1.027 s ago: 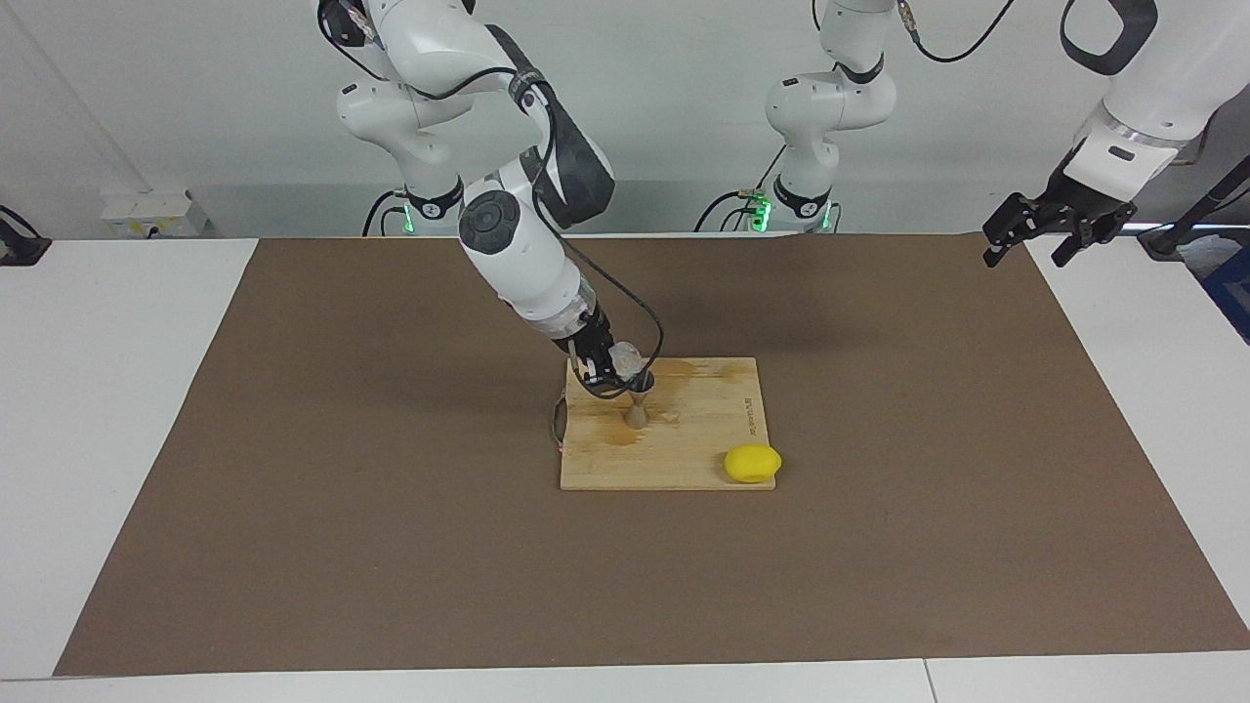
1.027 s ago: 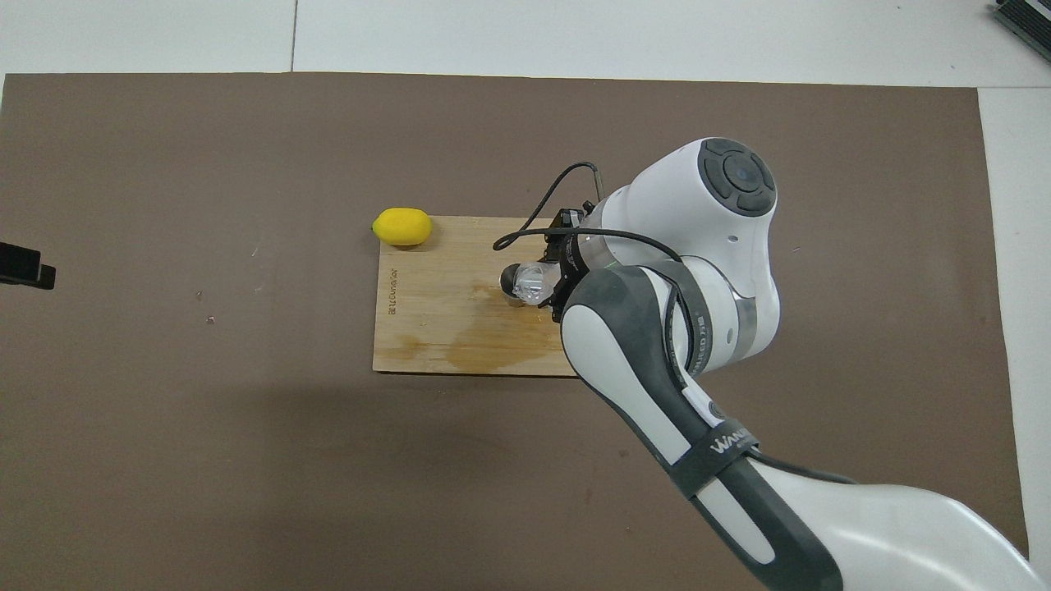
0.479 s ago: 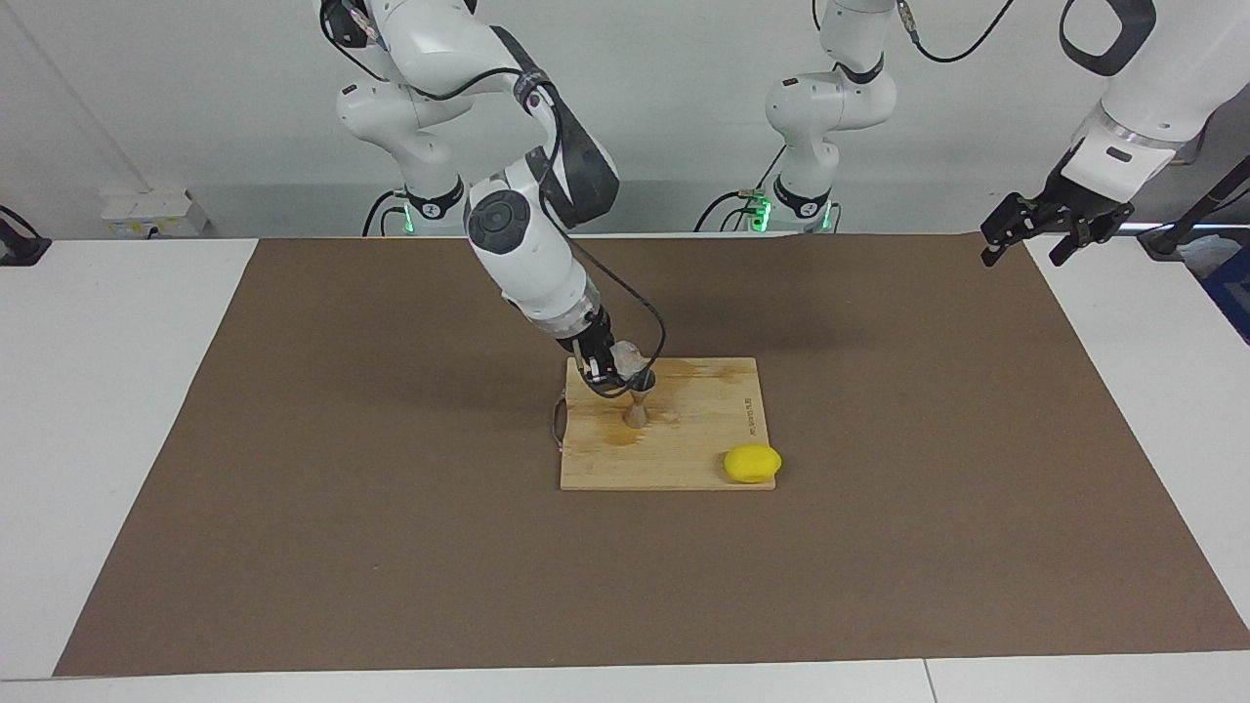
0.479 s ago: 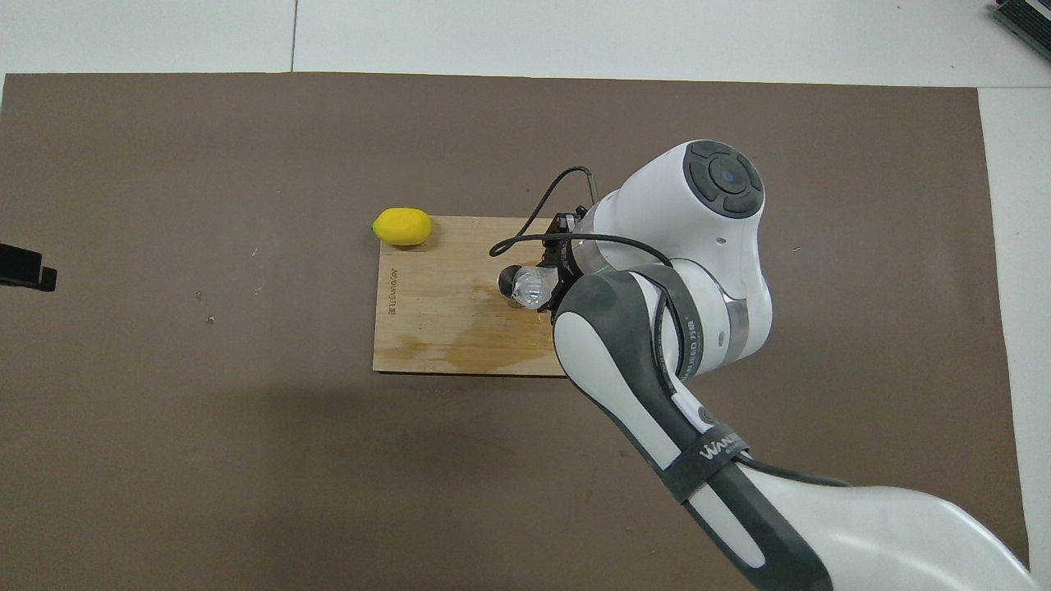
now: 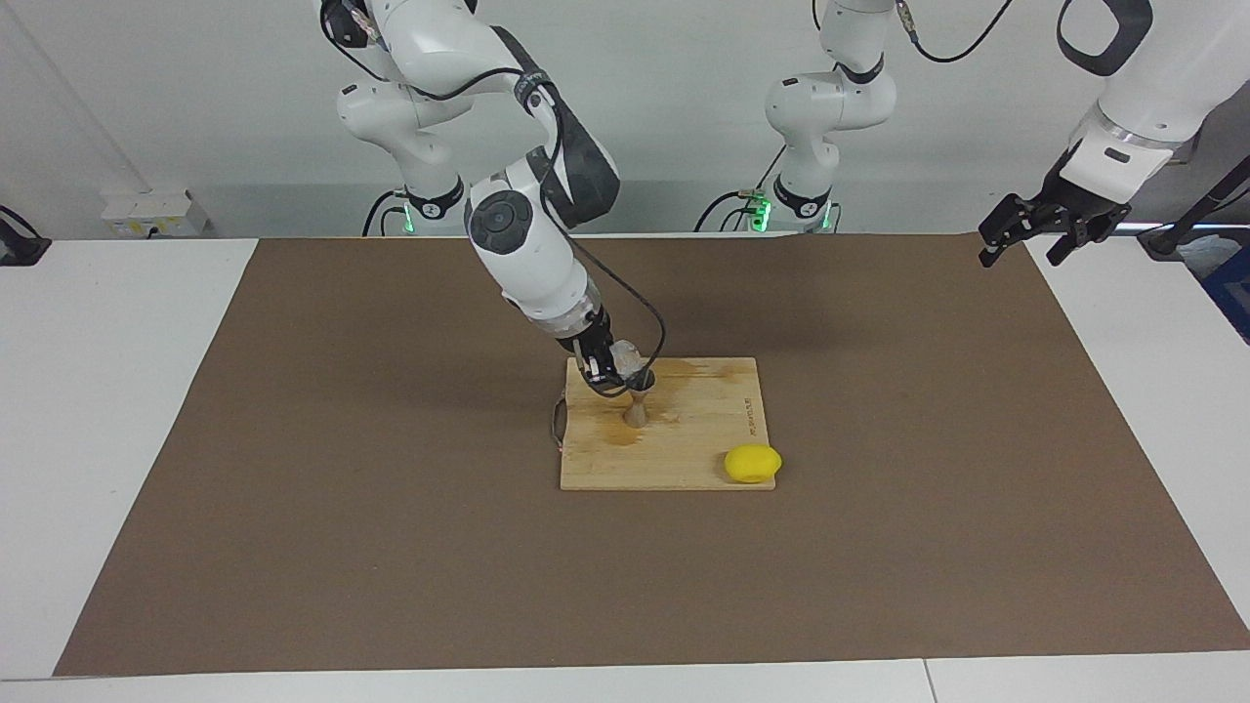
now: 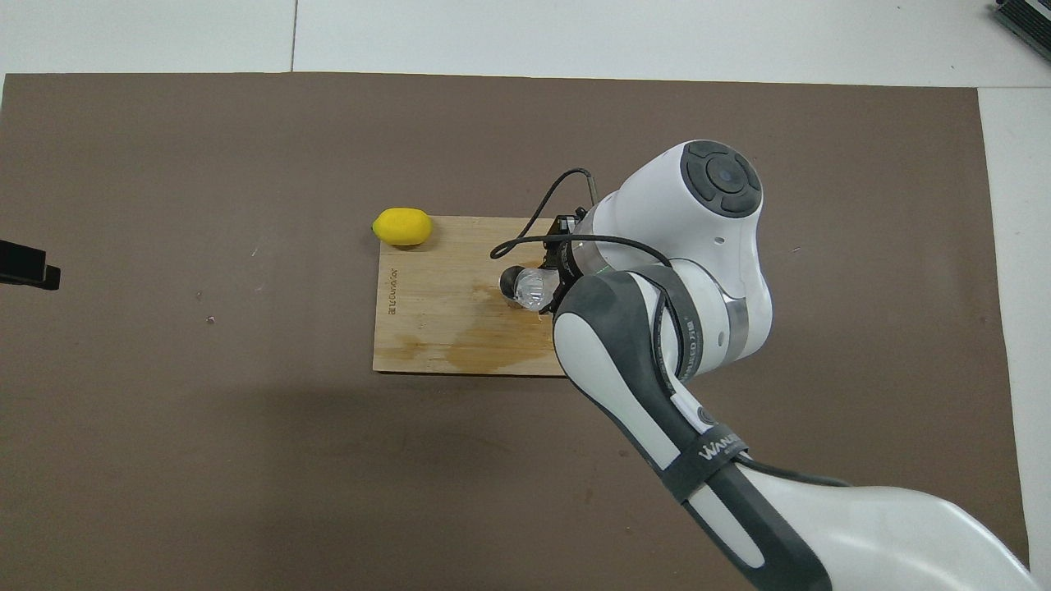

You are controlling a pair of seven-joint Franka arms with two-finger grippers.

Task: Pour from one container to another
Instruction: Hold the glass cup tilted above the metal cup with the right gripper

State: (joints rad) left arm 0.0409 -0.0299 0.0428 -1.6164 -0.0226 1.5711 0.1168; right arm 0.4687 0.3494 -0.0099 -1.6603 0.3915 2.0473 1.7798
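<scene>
**Glass cup tipped over the jigger on the board**

The right gripper [image 5: 613, 369] hangs over the wooden board [image 5: 684, 459], its jaws clamped on the glass cup [image 5: 628, 361]. The cup sits tilted in the grip, its mouth leaning toward the top of the metal jigger [image 5: 637, 402], which stands upright on the board directly under the cup. In the overhead view the cup [image 6: 534, 287] covers part of the jigger [image 6: 511, 283], so only the jigger's dark rim shows beside it; whether rim and glass touch cannot be told. The right arm reaches in steeply from its own end of the bench, and its cable loops out over the board's edge.

The board lies near the middle of the brown mat [image 5: 342, 508]. A wet, darker stain [image 6: 484, 341] spreads over the part of the board nearer to the robots, and a smaller one lies around the jigger's foot. A yellow lemon [image 5: 752, 463] rests at the board's corner farthest from the robots, toward the left arm's end. The jigger stands well in from every board edge, well apart from the lemon. Bare mat lies on all sides of the board.

The left gripper [image 5: 1027, 227] waits raised above the mat's corner at the left arm's end, jaws spread wide and holding nothing.
</scene>
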